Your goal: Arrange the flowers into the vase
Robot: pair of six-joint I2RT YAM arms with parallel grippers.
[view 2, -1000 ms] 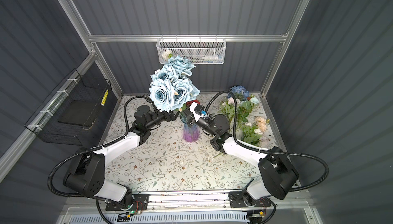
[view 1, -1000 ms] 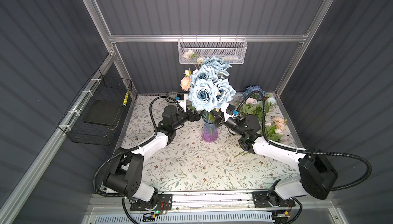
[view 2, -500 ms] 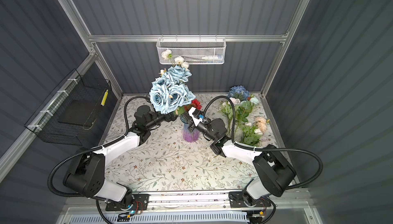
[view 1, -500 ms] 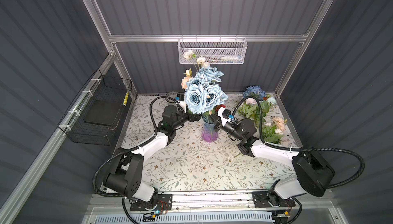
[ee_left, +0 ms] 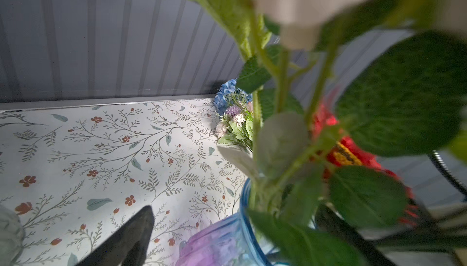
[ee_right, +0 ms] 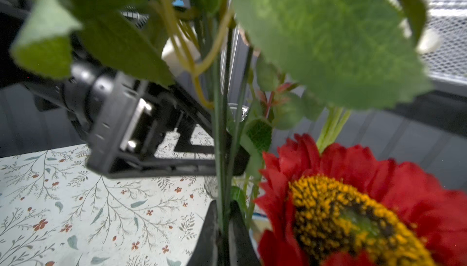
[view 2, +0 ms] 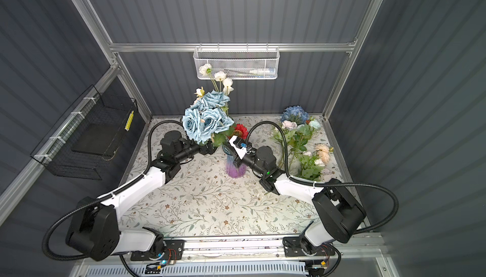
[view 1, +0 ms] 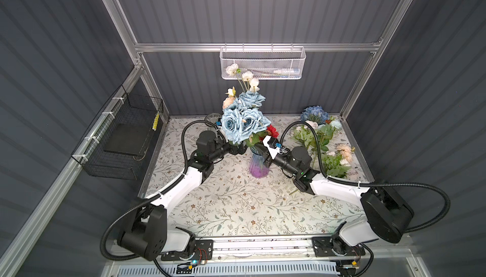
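My right tool [ee_right: 223,216] pinches the flower stems [ee_right: 219,136] above the vase [view 1: 256,169]; my left tool [view 1: 238,149] stands wide near them.

Left arm [view 1: 184,183] and right arm [view 1: 339,190] alike: white shells between chunky black joints, ribbed black hose [view 1: 183,144] looping off each, white bracket [view 1: 268,143] at right wrist, loose wires [view 1: 201,253] at the base.

Glossy translucent glass vase [view 1: 257,169], cloth-like blue roses [view 1: 240,124], matt printed tablecloth [view 1: 236,204], white metal mesh basket [view 1: 263,64]
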